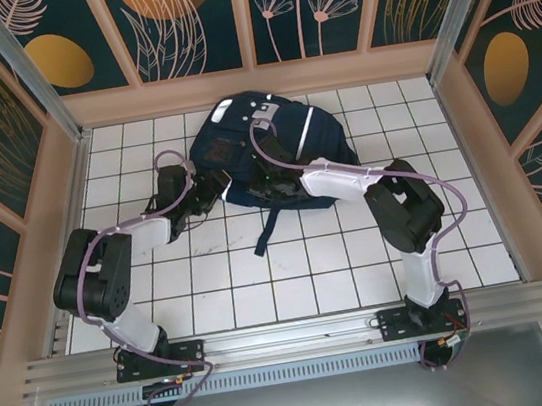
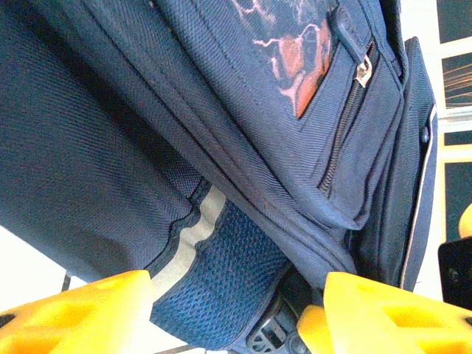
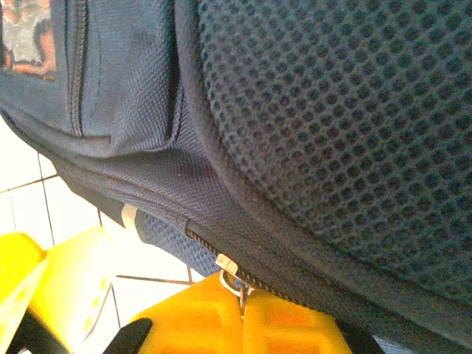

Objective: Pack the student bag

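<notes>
The white-tiled worktop [image 1: 361,271] carries the bag [image 1: 271,132], which lies at the far middle, well away from the arm bases. A dark strap [image 1: 267,229] trails from its near edge toward them. Both arms reach in to that near edge, the left from the left side and the right from the right. The left end effector [image 2: 236,313] stands wide. Its two yellow fingers [image 2: 81,313] are far apart, and between them sits a corner of the bag's blue mesh [image 2: 228,280], bordered by a pale stripe [image 2: 193,237]. Neither finger is seen pressing on the fabric. Above the mesh, the left wrist view shows navy cloth and a zipped pocket with an orange print. The right end effector [image 3: 242,321] is closed — its yellow fingers meet along one seam just under the bag's zip line. The small metal zip pull [image 3: 230,271] runs down into that seam, pinched between the tips.
</notes>
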Motion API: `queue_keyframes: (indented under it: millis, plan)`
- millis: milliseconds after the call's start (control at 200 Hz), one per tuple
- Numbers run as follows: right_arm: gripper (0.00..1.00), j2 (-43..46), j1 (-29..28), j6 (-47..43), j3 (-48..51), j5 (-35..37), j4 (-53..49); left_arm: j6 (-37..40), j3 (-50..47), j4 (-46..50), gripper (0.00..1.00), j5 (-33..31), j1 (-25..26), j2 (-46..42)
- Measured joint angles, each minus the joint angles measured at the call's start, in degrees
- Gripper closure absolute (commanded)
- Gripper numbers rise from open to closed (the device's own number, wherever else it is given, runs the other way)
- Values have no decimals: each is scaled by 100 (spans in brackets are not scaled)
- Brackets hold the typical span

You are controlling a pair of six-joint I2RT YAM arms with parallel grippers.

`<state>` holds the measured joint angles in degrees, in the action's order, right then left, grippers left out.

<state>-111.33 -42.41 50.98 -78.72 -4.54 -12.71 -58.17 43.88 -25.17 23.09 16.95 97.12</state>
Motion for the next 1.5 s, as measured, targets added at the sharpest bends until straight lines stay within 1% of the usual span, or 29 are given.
queue_keyframes:
  millis: [120,220,330,380,440,606,696,811,966,1106,1286,1501]
  plan:
    - [100,15,2,-247,-42,-98,-177,-337,37,-389,37,85,59,310]
    - [100,15,2,-376,-96,-136,-302,-612,81,-673,43,94,118,531]
    - [100,15,2,-466,-177,-151,-404,-822,94,-946,53,83,177,680]
    - [100,15,7,-487,-192,-153,-431,-946,96,-1060,61,66,184,715]
    - [100,15,9,-533,-195,-153,-439,-999,103,-1174,67,48,186,732]
    - [100,15,7,-621,-245,-107,-575,-1095,157,-1239,83,-125,208,732]
    - [100,15,7,-673,-245,4,-654,-1152,190,-1241,100,-184,229,737]
    - [100,17,7,-726,-245,195,-787,-1196,199,-1250,100,-304,271,741]
    - [100,70,0,-726,-203,669,-1263,-1060,201,-1119,100,-557,326,730]
    - [100,459,24,-723,166,1202,-1843,-903,258,-988,100,-691,317,706]
    - [100,1010,203,-745,551,1718,-2330,-734,356,-828,100,-710,267,706]
    - [100,1169,573,-1108,734,2157,-2374,-348,713,-304,100,-658,181,706]
